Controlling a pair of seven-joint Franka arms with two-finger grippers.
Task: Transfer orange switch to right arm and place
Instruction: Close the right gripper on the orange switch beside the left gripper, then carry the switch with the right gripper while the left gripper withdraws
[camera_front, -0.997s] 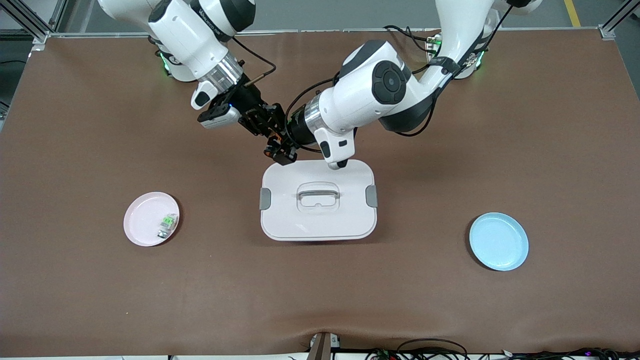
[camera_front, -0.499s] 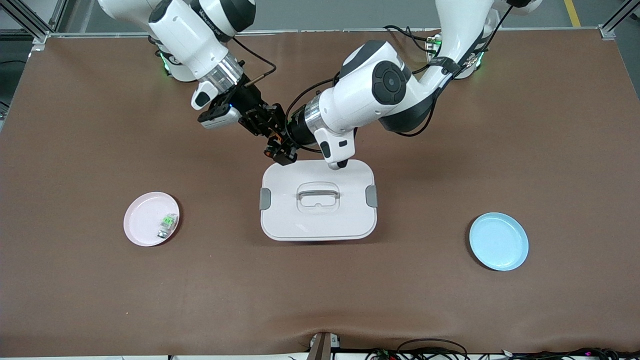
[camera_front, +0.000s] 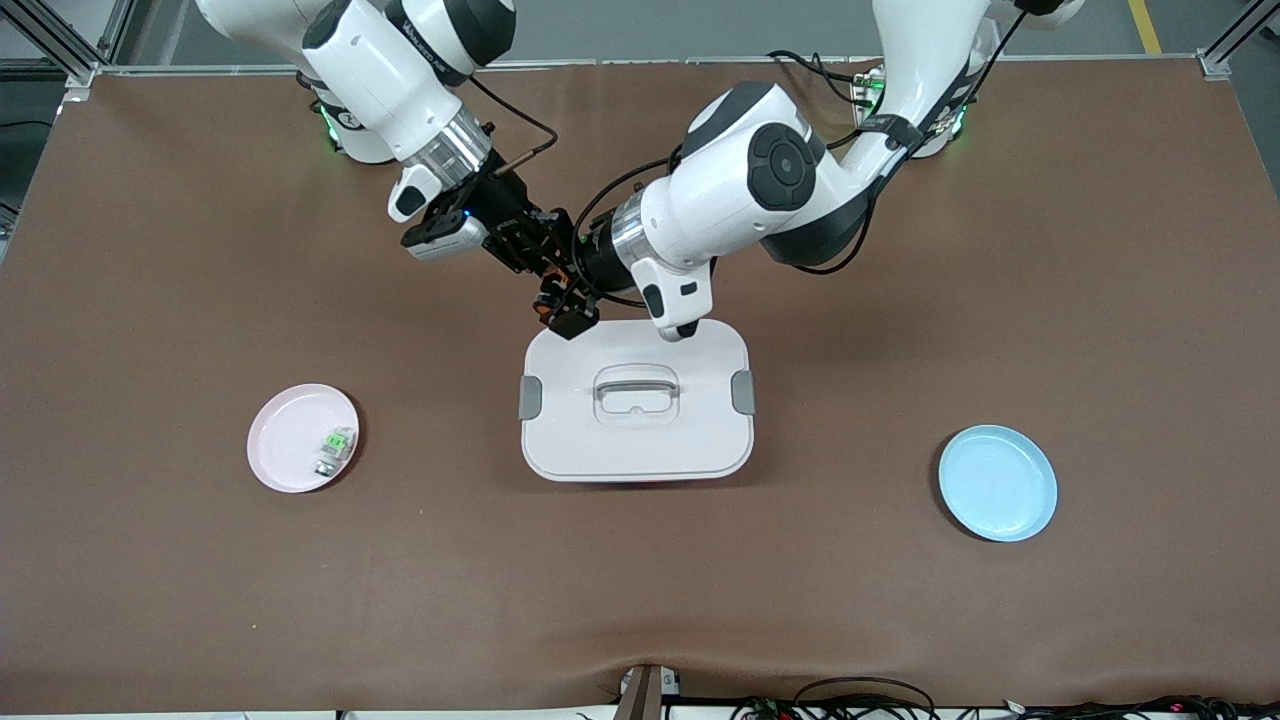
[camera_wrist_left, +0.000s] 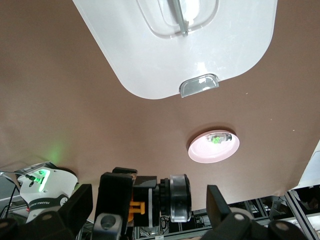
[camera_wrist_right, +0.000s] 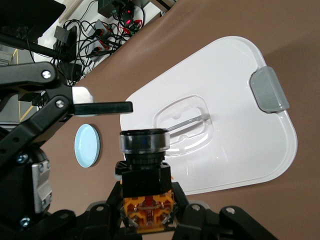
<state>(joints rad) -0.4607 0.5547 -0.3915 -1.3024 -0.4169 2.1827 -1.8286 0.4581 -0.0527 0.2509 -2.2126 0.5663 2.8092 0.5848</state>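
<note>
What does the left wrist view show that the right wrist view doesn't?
Only the left wrist view shows the pink plate with the small green part on it. Only the right wrist view shows the blue plate. Both show the white lidded box and the orange switch, gripped by the right claw and sitting between the open fingers of the left claw.

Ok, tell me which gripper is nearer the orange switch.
Right. The right gripper is shut on the orange switch; the left gripper is open, its fingers spread clear on either side.
</note>
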